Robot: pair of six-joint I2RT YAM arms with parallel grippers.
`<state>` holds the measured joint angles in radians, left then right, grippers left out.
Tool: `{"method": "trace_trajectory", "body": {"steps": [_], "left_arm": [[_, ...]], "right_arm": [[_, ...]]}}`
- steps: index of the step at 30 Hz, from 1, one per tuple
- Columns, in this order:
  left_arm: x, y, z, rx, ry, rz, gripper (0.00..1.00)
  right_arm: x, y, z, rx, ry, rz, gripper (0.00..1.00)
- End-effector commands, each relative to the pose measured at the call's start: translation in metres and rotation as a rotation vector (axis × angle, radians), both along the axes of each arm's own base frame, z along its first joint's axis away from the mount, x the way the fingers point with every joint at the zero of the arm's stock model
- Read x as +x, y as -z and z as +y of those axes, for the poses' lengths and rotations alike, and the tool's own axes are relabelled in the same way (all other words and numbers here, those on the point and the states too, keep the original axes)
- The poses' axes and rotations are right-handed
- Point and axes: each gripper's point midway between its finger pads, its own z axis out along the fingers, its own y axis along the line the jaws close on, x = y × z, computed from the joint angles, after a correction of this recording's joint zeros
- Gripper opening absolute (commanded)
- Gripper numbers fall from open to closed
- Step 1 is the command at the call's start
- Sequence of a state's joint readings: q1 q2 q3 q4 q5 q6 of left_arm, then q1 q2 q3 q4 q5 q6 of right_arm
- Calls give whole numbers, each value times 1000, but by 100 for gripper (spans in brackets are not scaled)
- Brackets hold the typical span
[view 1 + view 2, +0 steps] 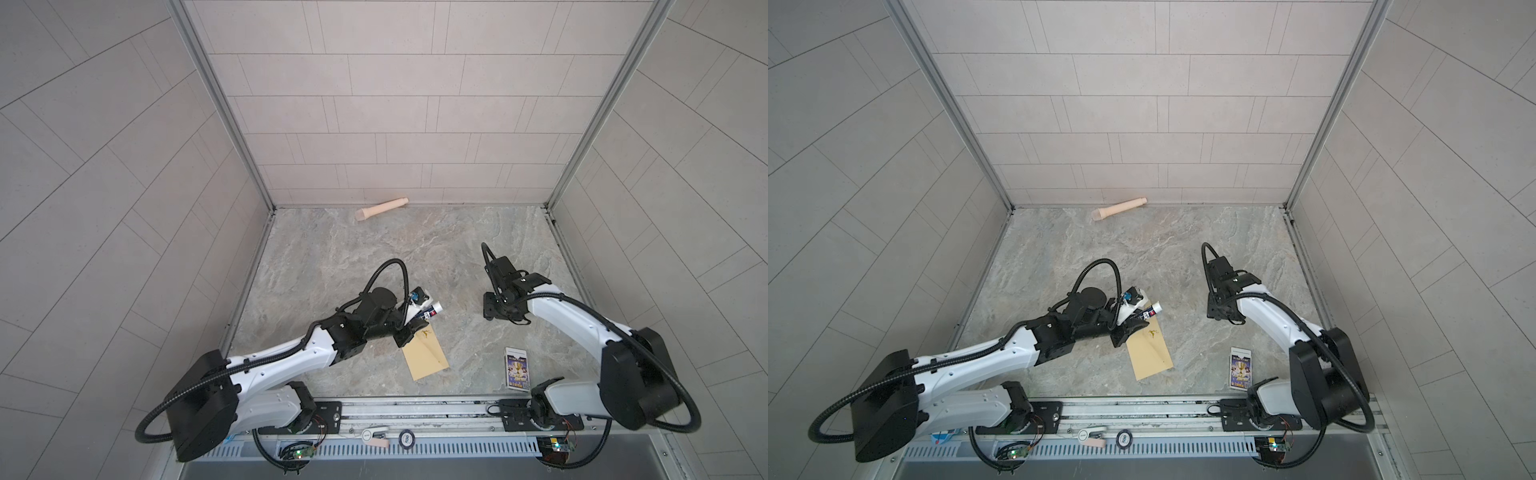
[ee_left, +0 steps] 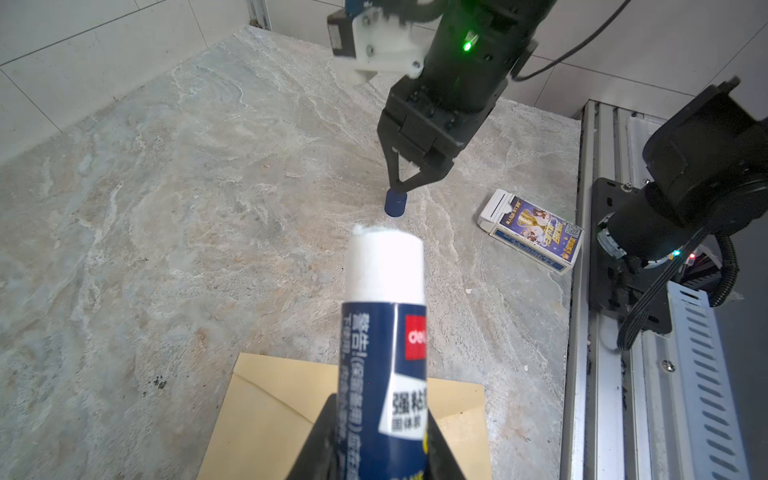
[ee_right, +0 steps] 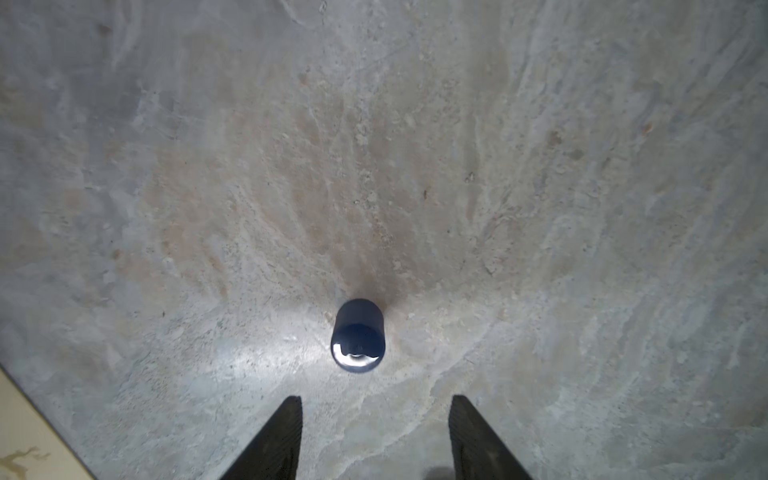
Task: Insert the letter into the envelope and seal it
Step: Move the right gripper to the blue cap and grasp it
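The yellow-tan envelope [image 1: 428,357] [image 1: 1152,353] [image 2: 266,415] lies flat near the table's front middle, its diagonal seams facing up. The letter is not in view. My left gripper [image 1: 409,322] [image 1: 1131,322] [image 2: 380,419] is shut on a blue glue stick [image 1: 428,309] [image 2: 384,353], whose uncapped white tip points out over the envelope's far end. To the right, my right gripper [image 1: 492,309] [image 2: 399,185] [image 3: 376,403] points down at the table and is open. The stick's dark blue cap [image 2: 395,203] [image 3: 357,336] stands free just beyond the right gripper's fingertips.
A small printed card box [image 1: 516,368] [image 1: 1240,368] [image 2: 536,232] lies near the front right, beside the right arm's base. A pale wooden peg [image 1: 381,209] [image 1: 1119,209] rests against the back wall. A metal rail [image 1: 415,409] runs along the front edge.
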<state>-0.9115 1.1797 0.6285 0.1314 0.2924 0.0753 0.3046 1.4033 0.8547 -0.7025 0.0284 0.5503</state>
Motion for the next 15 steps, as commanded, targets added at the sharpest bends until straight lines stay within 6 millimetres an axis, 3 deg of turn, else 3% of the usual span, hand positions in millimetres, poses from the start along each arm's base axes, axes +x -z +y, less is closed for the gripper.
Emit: {"method": "trace_trajectory", "body": {"steps": [1,6,11,15], "left_arm": [[0,-11,-4,-53,6,-16,0],[-1,-12,-2,-57,1,-18,0],[-1,-14,-1,-56,-3,-23,0],[0,-14,-1,-54,-3,-21,0]], "right_arm": [[14,4,-2,-33,-11,-15,58],[23,17,6,-10,-17,9,50],[19,25,6,-11,-15,40,41],[16,29,4,-21,-15,53,39]]}}
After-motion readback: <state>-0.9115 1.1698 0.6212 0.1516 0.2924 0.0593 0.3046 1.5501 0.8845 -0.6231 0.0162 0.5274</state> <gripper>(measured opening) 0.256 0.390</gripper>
